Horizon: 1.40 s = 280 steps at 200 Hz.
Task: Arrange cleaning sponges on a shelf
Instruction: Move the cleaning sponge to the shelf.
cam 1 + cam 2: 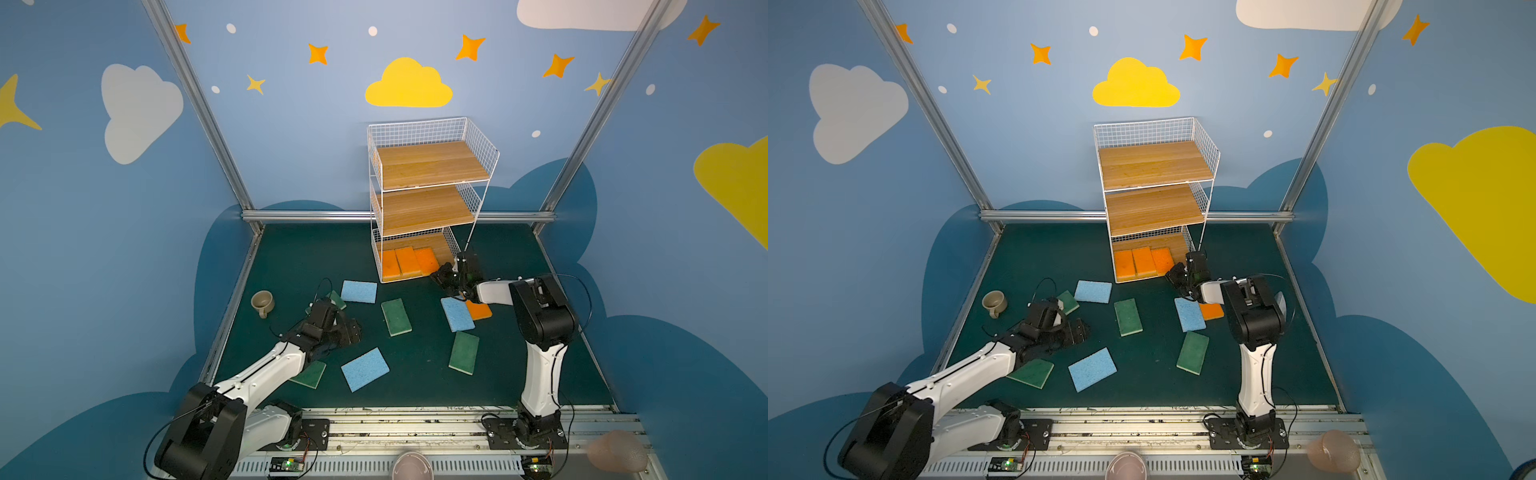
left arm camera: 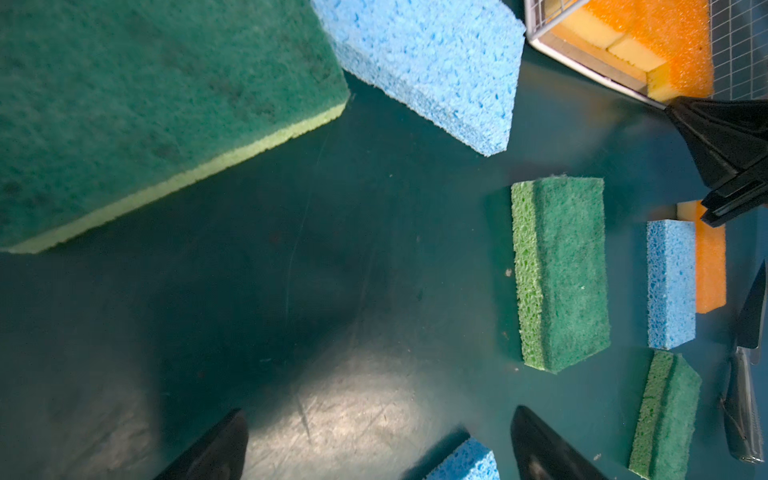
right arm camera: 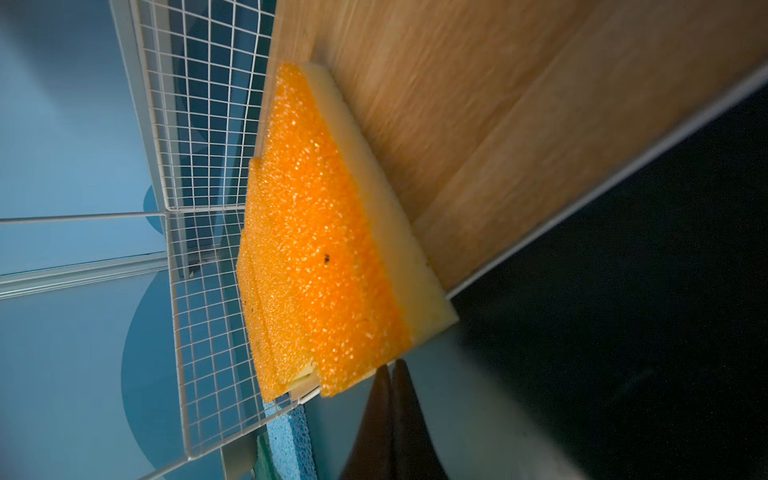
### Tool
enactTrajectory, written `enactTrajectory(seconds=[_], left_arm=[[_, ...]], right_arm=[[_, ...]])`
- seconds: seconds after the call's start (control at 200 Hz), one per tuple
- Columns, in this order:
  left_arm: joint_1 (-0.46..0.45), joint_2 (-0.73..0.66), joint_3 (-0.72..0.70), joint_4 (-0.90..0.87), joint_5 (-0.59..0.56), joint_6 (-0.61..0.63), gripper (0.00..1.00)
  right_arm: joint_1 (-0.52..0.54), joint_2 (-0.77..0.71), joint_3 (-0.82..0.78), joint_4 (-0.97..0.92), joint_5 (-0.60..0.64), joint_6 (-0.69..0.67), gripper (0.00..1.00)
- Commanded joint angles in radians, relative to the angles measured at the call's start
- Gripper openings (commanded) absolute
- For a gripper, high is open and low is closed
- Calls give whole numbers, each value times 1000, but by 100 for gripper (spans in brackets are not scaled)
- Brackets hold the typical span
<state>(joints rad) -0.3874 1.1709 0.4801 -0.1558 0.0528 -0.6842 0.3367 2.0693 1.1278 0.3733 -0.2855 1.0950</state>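
Beige cup [image 1: 262,302] sits far left on the counter [image 1: 415,374]. My left fingers [image 2: 540,453] gape wide over loose sponges [image 1: 396,317]; right fingers [image 3: 411,424], pressed together and empty, face the shelf [image 1: 432,166] at its bottom tier, where three orange sponges [image 1: 409,262] lie flat side by side.

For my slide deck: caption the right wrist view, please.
Shut right gripper beside the front ends of orange sponges lying on the bottom plank of the shelf.

Shelf [image 1: 432,166] front open, upper two tiers bare, three orange sponges [image 1: 407,261] fill most of bottom tier
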Motion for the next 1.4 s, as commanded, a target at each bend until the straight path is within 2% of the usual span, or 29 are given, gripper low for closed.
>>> enactTrajectory(seconds=[0.0, 0.155, 0.666, 0.926, 1.141, 1.251, 1.342, 1.397], left_arm=[[-2, 4, 28, 3, -4, 2, 98], [-2, 0, 29, -3, -8, 2, 98], [-1, -16, 37, -32, -7, 6, 99], [0, -103, 32, -98, -18, 8, 100], [-1, -163, 56, -161, -47, 7, 100], [-1, -189, 73, -182, -63, 16, 100], [0, -202, 93, -199, -72, 23, 100], [1, -206, 105, -208, -75, 27, 100]], right_arm=[[-25, 28, 47, 14, 14, -3, 0], [-33, 23, 55, 10, 12, -6, 0], [-47, 18, 75, -17, -11, -36, 10], [-41, -124, -7, -85, -21, -116, 27], [-41, -295, -104, -163, -56, -195, 31], [-61, -418, -132, -279, -50, -297, 37], [-89, -487, -102, -385, -40, -418, 49], [-102, -499, -58, -451, -28, -491, 54]])
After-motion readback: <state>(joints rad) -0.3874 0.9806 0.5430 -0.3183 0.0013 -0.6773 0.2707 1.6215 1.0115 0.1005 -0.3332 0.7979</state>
